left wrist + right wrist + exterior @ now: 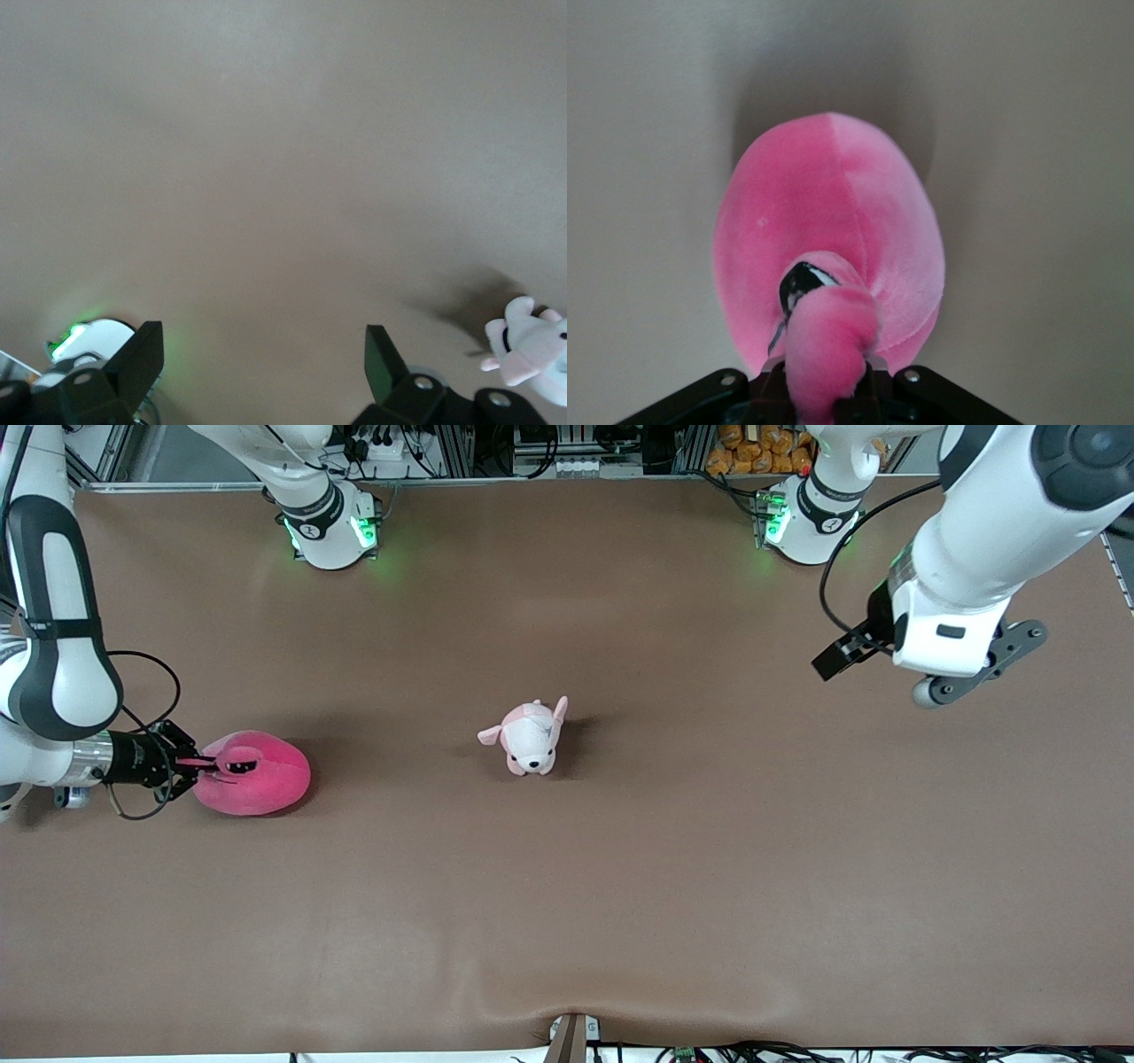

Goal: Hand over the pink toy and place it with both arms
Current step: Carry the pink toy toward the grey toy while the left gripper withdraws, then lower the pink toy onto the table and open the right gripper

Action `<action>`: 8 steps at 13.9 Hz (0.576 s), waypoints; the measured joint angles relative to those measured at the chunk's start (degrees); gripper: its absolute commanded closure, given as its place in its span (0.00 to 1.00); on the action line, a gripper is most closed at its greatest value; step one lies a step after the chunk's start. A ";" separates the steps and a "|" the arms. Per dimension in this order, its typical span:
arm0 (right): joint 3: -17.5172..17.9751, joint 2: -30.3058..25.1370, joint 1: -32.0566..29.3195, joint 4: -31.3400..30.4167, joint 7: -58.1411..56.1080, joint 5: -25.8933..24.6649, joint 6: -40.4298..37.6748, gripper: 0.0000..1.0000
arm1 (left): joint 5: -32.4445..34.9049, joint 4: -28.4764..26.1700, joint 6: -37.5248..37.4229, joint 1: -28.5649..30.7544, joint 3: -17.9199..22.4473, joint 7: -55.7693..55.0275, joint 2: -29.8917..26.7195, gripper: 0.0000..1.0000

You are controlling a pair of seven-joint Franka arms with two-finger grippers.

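Observation:
The pink toy (257, 773) is a round hot-pink plush with a dark eye, resting on the brown table at the right arm's end. My right gripper (197, 763) reaches in low from the table's side and is shut on a pink flap at the toy's edge. In the right wrist view the pinched flap of the pink toy (833, 248) bulges between the jaws of the right gripper (826, 390). My left gripper (939, 682) hangs high over the table's left-arm end, open and holding nothing. Its dark fingertips (142, 359) frame bare tabletop around the left gripper (264, 354).
A small pale pink-and-white puppy plush (530, 737) stands near the table's middle; this puppy plush (532, 350) also shows at the edge of the left wrist view. The two arm bases (332, 527) stand along the table's edge farthest from the front camera.

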 measured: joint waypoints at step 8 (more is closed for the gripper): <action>1.54 -1.74 -0.14 7.74 -6.28 0.34 -9.69 0.00 | 0.06 0.01 -0.17 4.41 0.26 14.93 -2.24 0.00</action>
